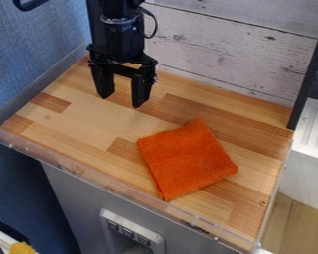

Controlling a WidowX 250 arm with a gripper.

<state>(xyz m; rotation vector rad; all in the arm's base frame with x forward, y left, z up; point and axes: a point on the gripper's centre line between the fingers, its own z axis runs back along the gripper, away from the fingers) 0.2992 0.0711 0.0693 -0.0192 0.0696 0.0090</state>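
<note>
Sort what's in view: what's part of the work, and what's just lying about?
Part of the work:
- tool, over the wood tabletop, empty, fingers apart
- orange cloth, nearest the tool, untouched

Just about:
- yellow item, lower left corner
- white ribbed surface, right edge

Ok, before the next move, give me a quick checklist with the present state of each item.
- Black two-finger gripper open: ok, with nothing between its fingers.
- Orange textured cloth within the wooden tabletop's edges: ok.
- Gripper lined up over the cloth: not ok; it is nearer the whitewashed plank wall.
- Fingertips' height above the tabletop: cannot tell.
- Number of layers in the cloth: cannot tell.
</note>
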